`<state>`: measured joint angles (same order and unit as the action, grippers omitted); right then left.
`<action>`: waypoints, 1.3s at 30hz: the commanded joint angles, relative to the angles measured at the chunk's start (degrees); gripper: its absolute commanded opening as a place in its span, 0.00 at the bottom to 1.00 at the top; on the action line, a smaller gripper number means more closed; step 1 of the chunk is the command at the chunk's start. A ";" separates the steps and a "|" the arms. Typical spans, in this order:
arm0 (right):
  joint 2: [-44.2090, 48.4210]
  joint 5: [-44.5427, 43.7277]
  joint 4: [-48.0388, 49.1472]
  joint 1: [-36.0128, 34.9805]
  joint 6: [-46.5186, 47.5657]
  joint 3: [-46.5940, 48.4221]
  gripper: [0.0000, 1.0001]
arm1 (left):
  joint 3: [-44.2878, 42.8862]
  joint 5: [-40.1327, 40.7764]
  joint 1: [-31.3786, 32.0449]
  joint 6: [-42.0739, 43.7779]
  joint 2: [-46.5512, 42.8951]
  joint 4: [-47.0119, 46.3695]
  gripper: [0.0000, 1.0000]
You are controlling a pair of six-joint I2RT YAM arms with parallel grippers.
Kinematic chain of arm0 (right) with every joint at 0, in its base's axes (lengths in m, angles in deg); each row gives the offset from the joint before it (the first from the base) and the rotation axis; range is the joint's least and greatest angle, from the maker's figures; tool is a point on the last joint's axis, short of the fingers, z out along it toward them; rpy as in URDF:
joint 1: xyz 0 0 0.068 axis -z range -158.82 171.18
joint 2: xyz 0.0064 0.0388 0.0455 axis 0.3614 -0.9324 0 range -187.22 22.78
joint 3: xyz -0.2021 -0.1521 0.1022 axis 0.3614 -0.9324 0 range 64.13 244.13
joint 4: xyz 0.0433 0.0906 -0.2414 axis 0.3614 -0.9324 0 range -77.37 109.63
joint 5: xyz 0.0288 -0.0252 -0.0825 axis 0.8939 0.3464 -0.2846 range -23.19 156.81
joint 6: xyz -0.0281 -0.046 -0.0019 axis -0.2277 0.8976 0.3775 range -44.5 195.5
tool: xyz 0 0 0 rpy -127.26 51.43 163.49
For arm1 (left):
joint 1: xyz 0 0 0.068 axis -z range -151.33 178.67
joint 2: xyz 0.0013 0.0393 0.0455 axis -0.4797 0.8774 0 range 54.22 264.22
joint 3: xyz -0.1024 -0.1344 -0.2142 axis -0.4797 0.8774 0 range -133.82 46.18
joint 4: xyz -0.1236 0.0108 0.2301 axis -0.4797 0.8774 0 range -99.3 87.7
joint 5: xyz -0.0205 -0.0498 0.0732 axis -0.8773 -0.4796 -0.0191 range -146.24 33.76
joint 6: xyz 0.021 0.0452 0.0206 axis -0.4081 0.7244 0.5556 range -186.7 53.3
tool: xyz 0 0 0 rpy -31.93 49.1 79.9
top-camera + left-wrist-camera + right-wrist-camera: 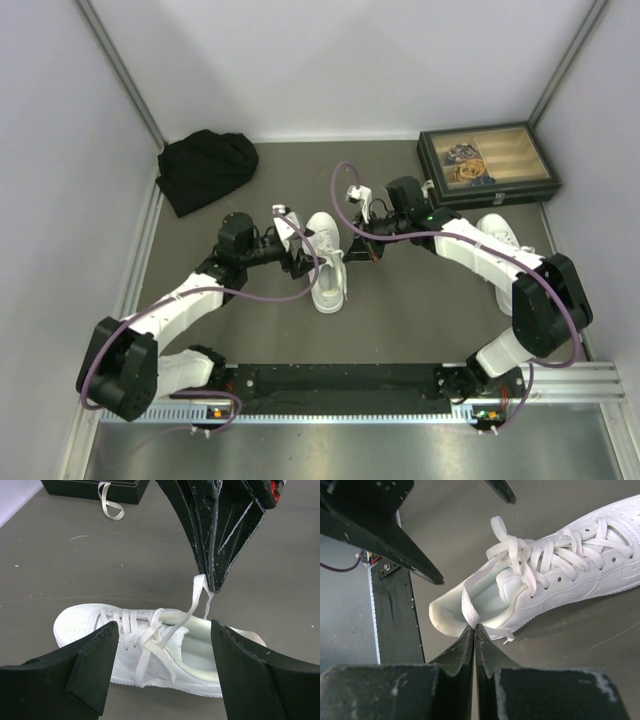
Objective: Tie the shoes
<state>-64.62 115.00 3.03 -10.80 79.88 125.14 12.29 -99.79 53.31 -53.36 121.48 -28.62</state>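
A white sneaker (328, 268) lies in the middle of the table, its laces crossed but loose. In the left wrist view the same shoe (90, 622) sits upright below my left gripper (162, 647), which is open and hangs above the tongue, holding nothing. My right gripper (474, 626) is shut on one white lace end (468, 607) and holds it up above the heel opening of the shoe (570, 587). That pinched lace (196, 594) also shows under the right gripper's tips (214, 586). From above, the two grippers (298, 255) (355, 245) flank the shoe.
A second white sneaker (500, 236) lies at the right, partly under my right arm. A dark box with a wooden tray (487, 165) stands at the back right, and a black cloth bundle (205, 168) at the back left. Grey walls close in both sides.
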 commanded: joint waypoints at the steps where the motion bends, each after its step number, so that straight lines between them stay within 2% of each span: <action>1: 1.70 2.00 3.68 0.17 -2.88 0.69 0.00 | 0.75 1.36 2.25 0.90 1.90 -8.10 0.78; 9: 0.38 2.35 6.40 0.08 -10.00 1.65 0.00 | 1.46 1.54 5.67 0.63 3.22 -9.08 0.68; 13: -0.23 2.70 8.42 0.17 -13.87 1.92 0.00 | 1.20 2.24 6.38 -0.25 4.62 -9.25 0.58; 34: -3.57 2.18 19.76 -1.15 -30.39 -0.02 0.00 | -0.39 4.52 6.91 -7.37 8.76 -12.33 0.59; 36: -3.83 2.27 20.20 -1.41 -30.92 -0.02 0.00 | -0.74 5.23 6.82 -7.80 9.20 -11.71 0.58; 39: -4.01 2.53 20.38 -1.50 -31.54 -0.19 0.00 | -0.83 5.40 6.91 -8.16 9.11 -11.71 0.49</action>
<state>-68.38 116.90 19.62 -11.66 50.31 124.88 13.34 -95.26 59.96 -59.98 130.38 -37.45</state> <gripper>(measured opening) 0.005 0.534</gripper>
